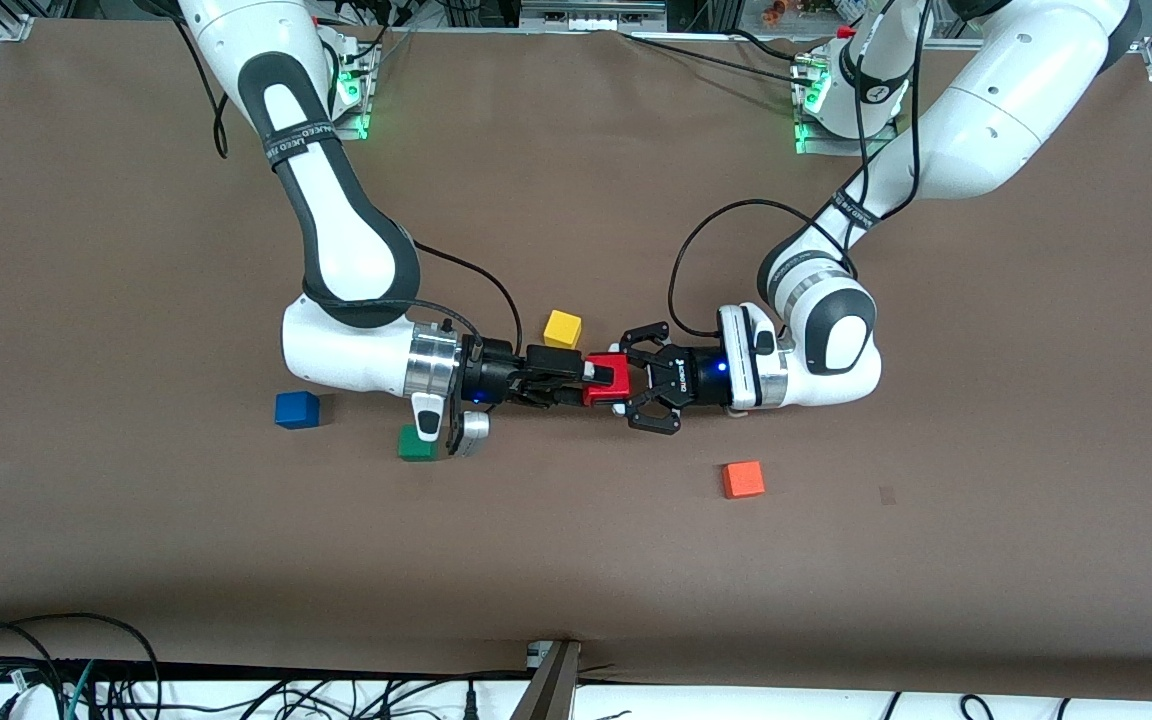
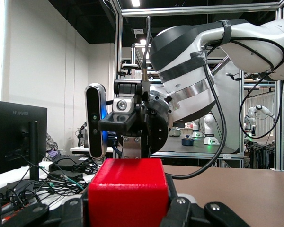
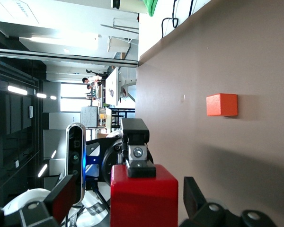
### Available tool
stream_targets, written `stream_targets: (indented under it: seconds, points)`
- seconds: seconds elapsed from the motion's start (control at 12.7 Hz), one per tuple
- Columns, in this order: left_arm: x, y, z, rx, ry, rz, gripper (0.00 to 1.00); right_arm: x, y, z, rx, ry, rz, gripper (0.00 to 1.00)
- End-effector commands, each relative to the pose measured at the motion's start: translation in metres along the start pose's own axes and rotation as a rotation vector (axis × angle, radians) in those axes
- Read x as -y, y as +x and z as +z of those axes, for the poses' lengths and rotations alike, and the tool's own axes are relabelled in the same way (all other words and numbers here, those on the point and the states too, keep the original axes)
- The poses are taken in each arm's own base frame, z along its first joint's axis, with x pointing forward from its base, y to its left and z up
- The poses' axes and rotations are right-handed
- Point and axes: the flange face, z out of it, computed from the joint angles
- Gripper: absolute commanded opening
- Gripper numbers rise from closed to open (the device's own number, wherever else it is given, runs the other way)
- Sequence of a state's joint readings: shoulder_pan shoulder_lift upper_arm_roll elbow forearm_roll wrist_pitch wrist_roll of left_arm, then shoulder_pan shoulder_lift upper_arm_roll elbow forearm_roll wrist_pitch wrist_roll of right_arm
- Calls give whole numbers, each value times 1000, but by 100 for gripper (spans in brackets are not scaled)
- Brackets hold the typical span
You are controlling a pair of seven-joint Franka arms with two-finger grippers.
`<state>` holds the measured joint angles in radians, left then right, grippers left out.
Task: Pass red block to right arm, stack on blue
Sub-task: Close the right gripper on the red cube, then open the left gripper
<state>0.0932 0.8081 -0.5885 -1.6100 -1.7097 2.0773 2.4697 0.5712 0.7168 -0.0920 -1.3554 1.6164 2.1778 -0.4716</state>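
Note:
The red block (image 1: 608, 386) is held above the middle of the table, between the two grippers. My left gripper (image 1: 620, 380), the claw-like one, is shut on it: in the left wrist view its fingers (image 2: 180, 208) press both sides of the block (image 2: 128, 189). My right gripper (image 1: 588, 377) meets it head-on, one finger above and one below the block. In the right wrist view the right gripper (image 3: 132, 203) is open, with gaps beside the block (image 3: 144, 198). The blue cube (image 1: 297, 409) sits on the table toward the right arm's end.
A green cube (image 1: 416, 445) lies under the right wrist, partly hidden by it. A yellow cube (image 1: 563, 328) sits just farther from the front camera than the grippers. An orange cube (image 1: 743, 479) lies nearer the camera and also shows in the right wrist view (image 3: 222, 104).

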Motion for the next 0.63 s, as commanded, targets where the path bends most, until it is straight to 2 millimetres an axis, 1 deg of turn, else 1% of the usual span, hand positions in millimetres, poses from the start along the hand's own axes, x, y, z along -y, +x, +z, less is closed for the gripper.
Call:
stream_targets:
  seconds: [0.0,0.16,0.31,0.39,0.55]
  points:
    - [-8,-3,-1,3,-9,-20,1,0,7,8,-20,-4,-28,100]
    - [-11,-8,-3,6,-10,-32,1,-2,6,12,-23,-10,-29,100]
    - [-7,-2,-1,0,-7,-19,0,-7,6,16,-22,-15,-31,99]
    - [-4,1,-1,-7,-1,-15,0,-8,6,17,-21,-16,-34,87]
    - [0,10,2,-18,4,-3,0,-8,5,17,-20,-17,-64,52]
